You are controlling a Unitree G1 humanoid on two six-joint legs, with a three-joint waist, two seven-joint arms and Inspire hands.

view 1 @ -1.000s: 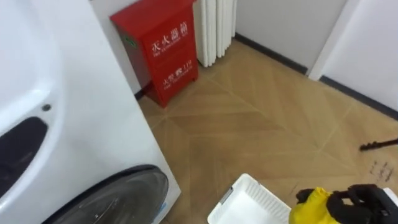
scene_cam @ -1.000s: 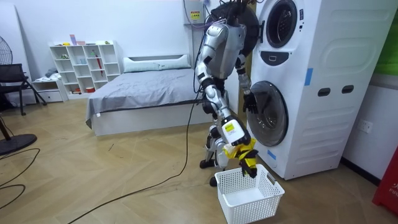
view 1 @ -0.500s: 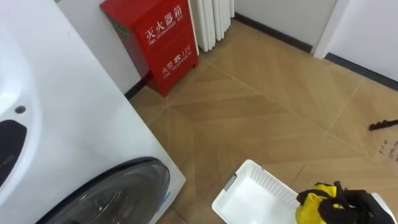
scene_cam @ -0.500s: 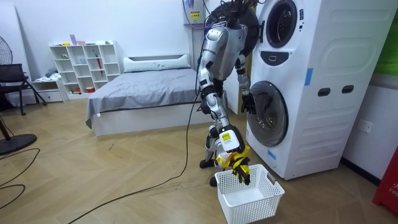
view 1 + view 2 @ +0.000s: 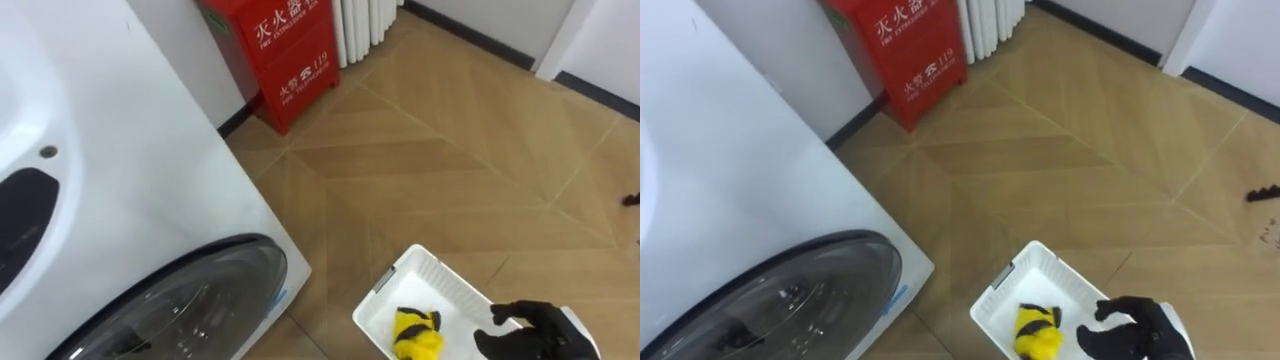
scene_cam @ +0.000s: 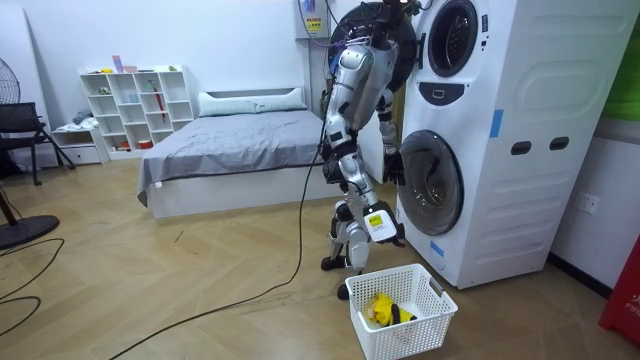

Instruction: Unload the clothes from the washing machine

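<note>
A yellow garment with dark stripes (image 5: 417, 332) lies inside the white slatted basket (image 5: 452, 283) on the wood floor. My right hand (image 5: 530, 331) hovers just above the basket's right side, open, with nothing in its fingers. In the room view the hand (image 6: 381, 226) hangs a little above the basket (image 6: 405, 330), and the garment (image 6: 381, 308) rests at its bottom. My left hand (image 6: 390, 165) is raised beside the lower washing machine's round dark door (image 5: 190, 310). I stand close to the stacked white machines (image 6: 480, 130).
A red cabinet (image 5: 290, 50) and a white radiator (image 5: 365, 25) stand against the wall beyond the machine. Open wood floor (image 5: 450, 170) stretches to the right. Behind me in the room view are a bed (image 6: 230, 140) and a white shelf (image 6: 135, 105).
My right hand lowered the yellow garment over the basket and let go; the garment now lies in the basket and the hand has lifted slightly, empty.
</note>
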